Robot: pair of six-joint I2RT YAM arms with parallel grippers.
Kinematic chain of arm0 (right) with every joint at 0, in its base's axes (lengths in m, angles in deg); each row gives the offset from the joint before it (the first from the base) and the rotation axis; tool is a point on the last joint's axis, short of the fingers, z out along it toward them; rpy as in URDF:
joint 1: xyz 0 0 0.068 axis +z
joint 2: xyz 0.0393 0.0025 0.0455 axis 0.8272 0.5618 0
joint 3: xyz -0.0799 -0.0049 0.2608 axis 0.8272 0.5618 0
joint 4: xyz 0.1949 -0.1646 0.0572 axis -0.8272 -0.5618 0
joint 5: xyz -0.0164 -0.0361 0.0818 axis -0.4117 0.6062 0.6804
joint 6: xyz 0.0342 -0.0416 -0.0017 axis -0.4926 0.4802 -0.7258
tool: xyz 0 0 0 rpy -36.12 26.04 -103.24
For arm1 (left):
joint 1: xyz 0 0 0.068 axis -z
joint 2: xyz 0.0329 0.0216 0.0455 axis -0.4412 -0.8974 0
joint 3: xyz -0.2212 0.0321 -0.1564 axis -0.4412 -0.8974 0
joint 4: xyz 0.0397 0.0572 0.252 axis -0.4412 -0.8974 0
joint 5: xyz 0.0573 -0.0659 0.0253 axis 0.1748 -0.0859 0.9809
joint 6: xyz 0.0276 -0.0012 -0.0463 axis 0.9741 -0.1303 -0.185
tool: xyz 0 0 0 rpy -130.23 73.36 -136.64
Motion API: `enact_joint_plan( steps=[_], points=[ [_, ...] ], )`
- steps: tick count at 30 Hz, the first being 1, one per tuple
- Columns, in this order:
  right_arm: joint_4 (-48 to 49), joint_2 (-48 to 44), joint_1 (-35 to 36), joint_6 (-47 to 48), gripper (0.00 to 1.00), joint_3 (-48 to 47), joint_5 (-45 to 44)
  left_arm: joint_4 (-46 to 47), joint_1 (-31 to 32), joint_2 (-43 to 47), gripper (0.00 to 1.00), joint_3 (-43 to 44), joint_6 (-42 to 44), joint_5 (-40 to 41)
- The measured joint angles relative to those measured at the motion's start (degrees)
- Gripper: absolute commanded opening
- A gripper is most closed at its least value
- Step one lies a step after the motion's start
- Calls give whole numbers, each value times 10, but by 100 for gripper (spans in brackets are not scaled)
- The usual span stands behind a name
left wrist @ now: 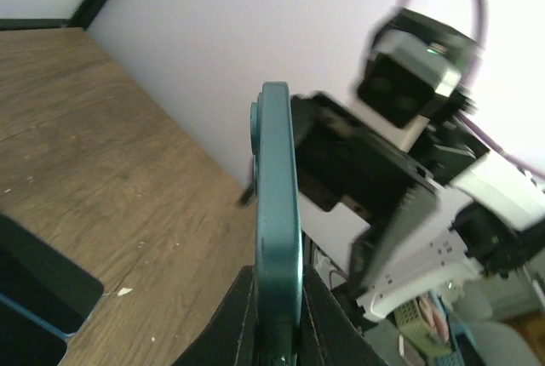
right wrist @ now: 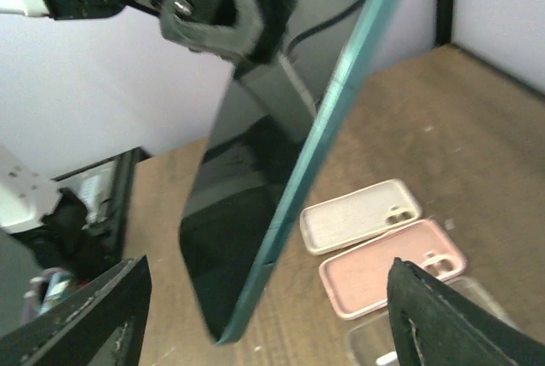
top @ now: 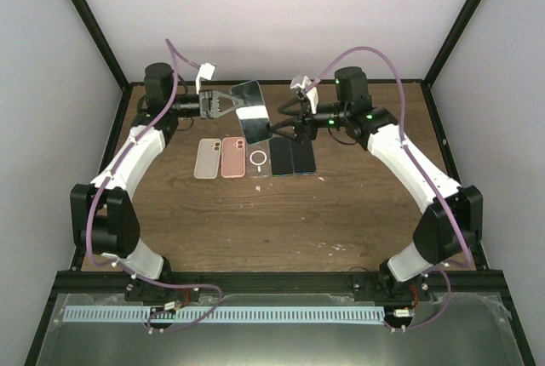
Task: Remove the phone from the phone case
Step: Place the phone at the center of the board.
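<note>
The left tool (top: 232,105) is pinching the phone (top: 253,111) aloft, presenting it to the spread right tool (top: 288,130), probably for handing it over.

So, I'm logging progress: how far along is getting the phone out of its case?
Done: the left end effector holds the phone clamped above the table. In hand: the right end effector stands open beside it, gripping nothing. Left: the teal rim is the phone's own frame, so no pulling apart remains.
</note>
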State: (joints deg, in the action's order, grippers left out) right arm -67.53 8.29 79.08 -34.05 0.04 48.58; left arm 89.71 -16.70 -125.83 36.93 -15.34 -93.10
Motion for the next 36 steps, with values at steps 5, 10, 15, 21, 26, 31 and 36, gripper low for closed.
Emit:
enact_joint_plan(
  steps=[5, 10, 15, 21, 26, 31, 36],
  points=[
    [-9, 32, -7, -77, 39, 0, 75, -24, 35, 21, 0, 0, 61, 12],
    [3, 37, -7, -135, 6, -2, 122, -78, 54, 27, 8, 2, 132, 40],
    [5, 40, -11, -150, 1, -2, 150, -141, 61, 28, 38, 14, 193, 77],
    [-18, 50, -49, -157, 1, 0, 146, -184, 59, 32, 64, 23, 243, 119],
    [-68, 57, -94, -125, 1, 8, 124, -219, 37, 37, 91, 23, 278, 167],
    [-146, 88, -150, -62, 1, 19, 77, -245, -9, 41, 100, 23, 290, 215],
    [-208, 140, -214, 6, 1, 23, 13, -265, -38, 47, 100, 20, 307, 255]
  ],
)
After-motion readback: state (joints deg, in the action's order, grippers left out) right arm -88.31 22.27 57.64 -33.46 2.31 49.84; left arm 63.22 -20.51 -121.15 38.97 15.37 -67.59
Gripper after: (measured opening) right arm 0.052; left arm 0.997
